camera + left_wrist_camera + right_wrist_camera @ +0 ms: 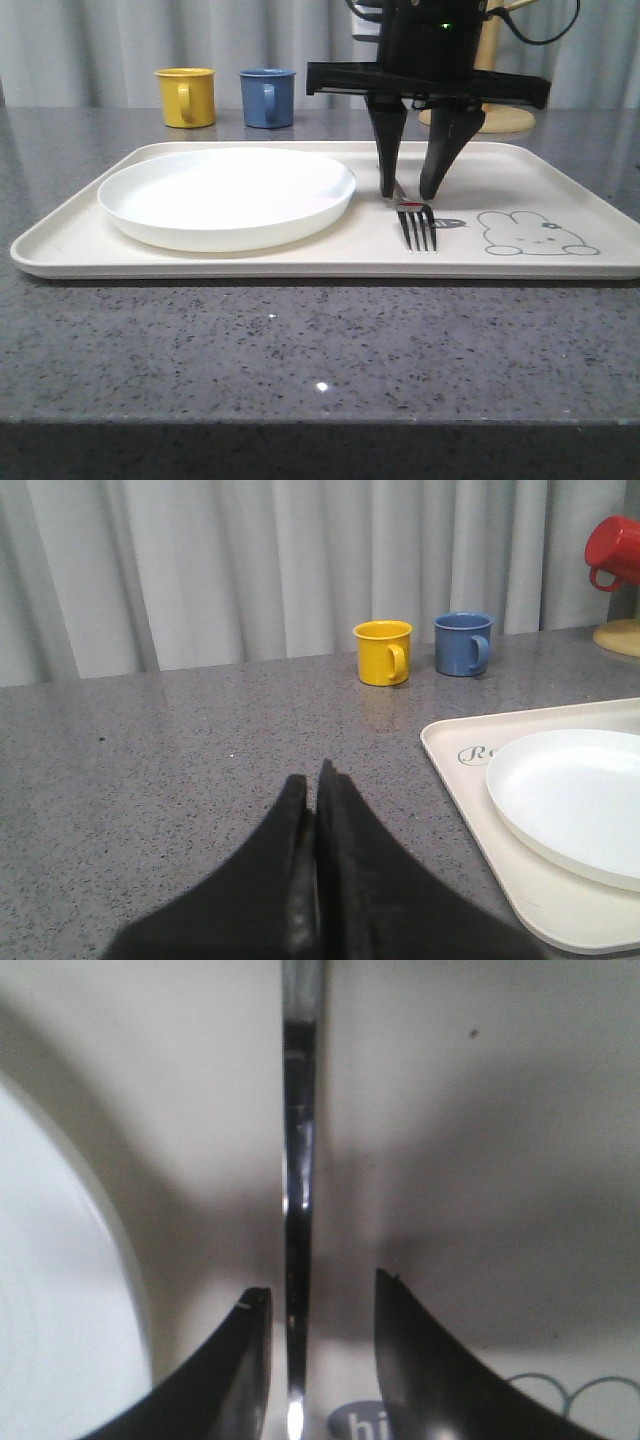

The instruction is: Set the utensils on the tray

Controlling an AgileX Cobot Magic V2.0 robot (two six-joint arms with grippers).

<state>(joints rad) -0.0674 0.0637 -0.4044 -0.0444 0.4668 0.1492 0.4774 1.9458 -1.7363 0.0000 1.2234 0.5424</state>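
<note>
On a speckled grey counter (300, 340), the left gripper (317, 880) rests with its dark fingers pressed together and nothing between them, off the tray's left edge and well short of the yellow mug (186, 96) and blue mug (267, 97) that stand along the counter's back edge. The posture reads as an arm parked out of the way while the other one works. The cream tray (300, 262) lies across the middle of the counter, a round white plate (226, 195) occupying its left half, so that the open floor to the plate's right is the natural spot for cutlery. There the fork (416, 222) lies flat, tines toward the tray's front edge, just beside the plate's rim and just left of the grey rabbit drawing (533, 235). The right gripper (410, 190) stands directly over the fork's handle, its fingers spread to either side; in the right wrist view the handle (300, 1190) runs up the gap between them with tray showing on both sides, touched by neither. Judging from that stance, the fork is either just set down or about to be grasped. A red mug (613, 548) hangs on a wooden stand (495, 105) near the counter's far right.
</note>
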